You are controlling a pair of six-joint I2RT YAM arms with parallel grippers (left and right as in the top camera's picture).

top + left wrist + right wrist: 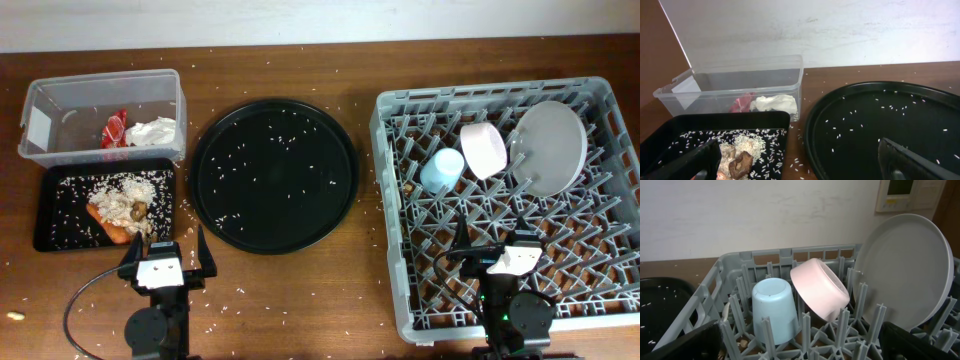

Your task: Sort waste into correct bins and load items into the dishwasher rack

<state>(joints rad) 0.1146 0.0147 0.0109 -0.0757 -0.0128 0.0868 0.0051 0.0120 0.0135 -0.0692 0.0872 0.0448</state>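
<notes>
Rack (430, 100) on the right of the table (300, 300) has the blue cup (441, 170), pink bowl (484, 150) and grey plate (548, 147) propped between its pegs. Wrapper (115, 128) and napkin (153, 131) are in the clear tub (100, 88), and the rice (125, 187), carrot (100, 215) and brown lump (137, 210) are in the black tray (55, 232). Left hand (165, 248) and right hand (490, 240) both gape wide, empty.

Grey rack (470, 92) holds light-blue cup (441, 169), pink bowl (483, 150), pale grey plate (548, 146) — red wrapper (114, 129) in clear tub (60, 100)

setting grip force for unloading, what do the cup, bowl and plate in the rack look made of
Cup: likely plastic, matte light blue, no glare. Bowl: ceramic or melamine, can't tell; smooth pale pink with soft sheen. Plate: same doubt; smooth pale grey, even matte surface.
</notes>
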